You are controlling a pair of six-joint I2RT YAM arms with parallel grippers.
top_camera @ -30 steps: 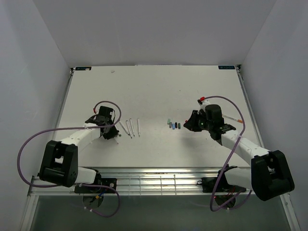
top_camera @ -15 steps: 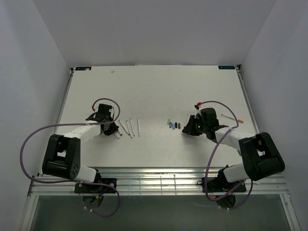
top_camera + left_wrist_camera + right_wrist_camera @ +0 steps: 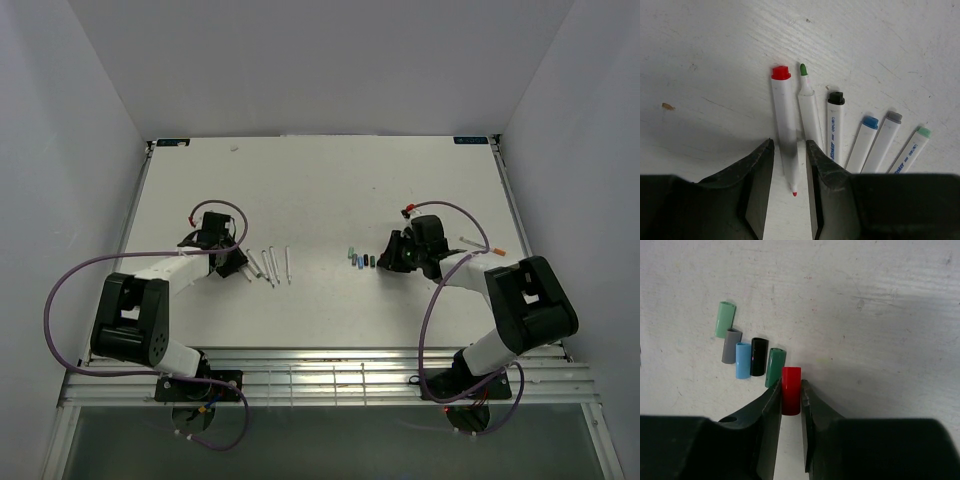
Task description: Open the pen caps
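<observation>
In the right wrist view my right gripper (image 3: pixel 790 402) is starting to open around a red pen cap (image 3: pixel 791 389), low beside a row of loose caps: dark green (image 3: pixel 775 367), black (image 3: pixel 759 356), light blue (image 3: pixel 743 360), grey (image 3: pixel 731 345) and light green (image 3: pixel 724 319). In the left wrist view my left gripper (image 3: pixel 790 175) is open around an uncapped red-tipped white pen (image 3: pixel 785 125) lying on the table, with gaps on both sides. Beside it lie several more white pens, one with a bare green tip (image 3: pixel 809 112). From above, the pens (image 3: pixel 272 265) and the caps (image 3: pixel 360 261) lie between the grippers.
Another pen with an orange end (image 3: pixel 482 245) lies behind the right arm. The white table (image 3: pixel 320 180) has side walls left and right and a metal rail (image 3: pixel 330 375) along its near edge.
My right gripper has moved left, closer to the row of caps, with the red cap in it, and its arm has folded in. My left gripper has shifted slightly towards the back by the pens.
</observation>
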